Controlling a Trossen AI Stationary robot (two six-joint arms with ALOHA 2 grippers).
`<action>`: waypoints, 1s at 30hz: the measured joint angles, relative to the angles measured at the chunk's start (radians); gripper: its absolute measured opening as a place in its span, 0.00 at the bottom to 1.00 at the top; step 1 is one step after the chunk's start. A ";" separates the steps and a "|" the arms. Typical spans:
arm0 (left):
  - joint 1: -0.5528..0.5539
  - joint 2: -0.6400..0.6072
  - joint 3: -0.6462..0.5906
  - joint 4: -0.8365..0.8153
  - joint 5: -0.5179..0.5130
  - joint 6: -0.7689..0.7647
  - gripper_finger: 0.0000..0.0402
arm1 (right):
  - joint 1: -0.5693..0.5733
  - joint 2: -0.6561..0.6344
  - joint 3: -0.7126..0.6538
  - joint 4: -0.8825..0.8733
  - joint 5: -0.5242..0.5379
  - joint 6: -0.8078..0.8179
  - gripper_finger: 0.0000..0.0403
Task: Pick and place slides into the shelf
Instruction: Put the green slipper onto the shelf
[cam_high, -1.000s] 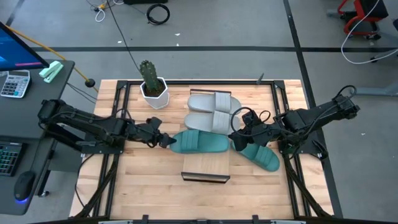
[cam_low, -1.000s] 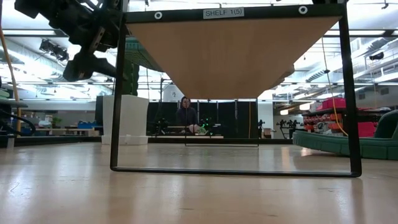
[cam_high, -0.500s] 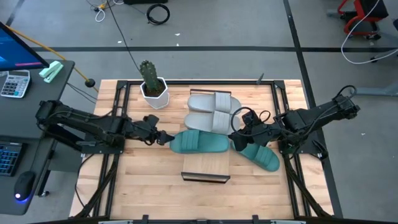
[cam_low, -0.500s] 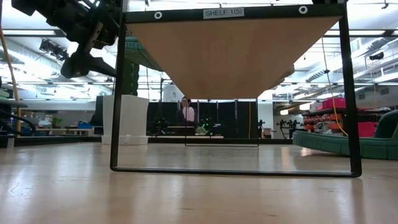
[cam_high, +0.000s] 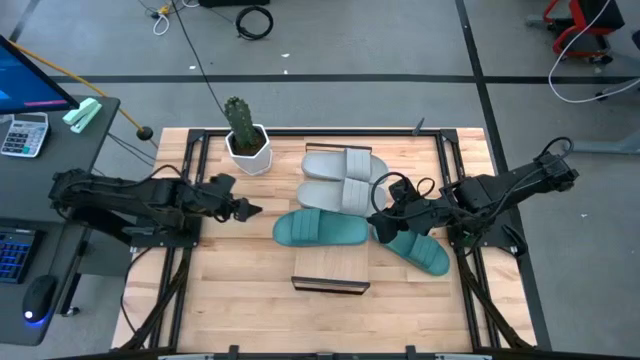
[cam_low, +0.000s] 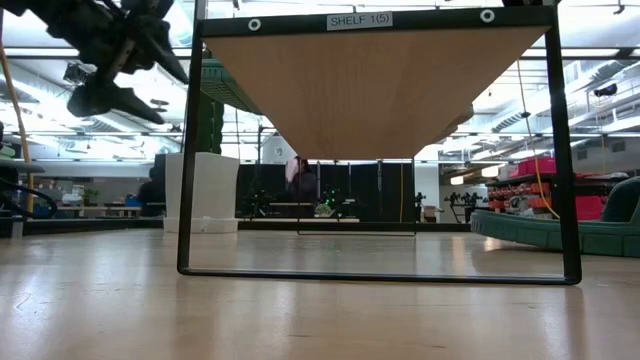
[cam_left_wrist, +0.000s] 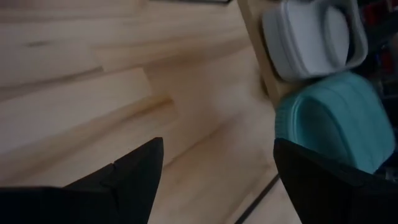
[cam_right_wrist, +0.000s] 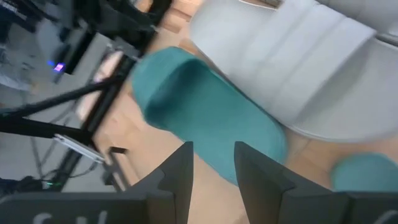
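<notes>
Of the four slides, one lies on the slatted wooden surface (cam_high: 230, 290) and three lie on top of the shelf (cam_high: 331, 271), which stands near the front middle. The two grey slides (cam_high: 343, 180) lie side by side just behind one teal slide (cam_high: 320, 229), and that teal slide rests on top of the shelf's board. The second teal slide (cam_high: 418, 252) lies angled just to the right of the shelf.

The left end effector (cam_high: 247, 209) hangs to the left of the nearer teal slide, clear of it with bare wood between, its fingers spread wide and holding nothing; the left wrist view shows the teal toe (cam_left_wrist: 329, 124) and a grey slide (cam_left_wrist: 313, 34) ahead of the open fingers. The right end effector (cam_high: 380, 226) sits between the two teal slides, at the right end of the nearer one and just above the angled one; its fingers stand narrow, and they hold nothing.

A potted cactus (cam_high: 243, 135) stands at the back left, well apart from the shelf. Open wood lies left and front of the shelf. From the low view the shelf frame (cam_low: 190, 150) is empty beneath its board.
</notes>
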 joint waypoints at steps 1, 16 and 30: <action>0.006 -0.020 0.000 -0.012 -0.007 0.000 0.77 | 0.000 -0.001 0.000 -0.020 0.000 0.003 0.31; 0.030 -0.170 0.000 -0.027 -0.077 0.002 0.75 | 0.045 -0.119 -0.010 -0.367 0.002 0.144 0.31; 0.030 -0.166 0.000 -0.022 -0.078 0.025 0.75 | 0.303 -0.212 -0.258 -0.398 0.006 0.631 0.31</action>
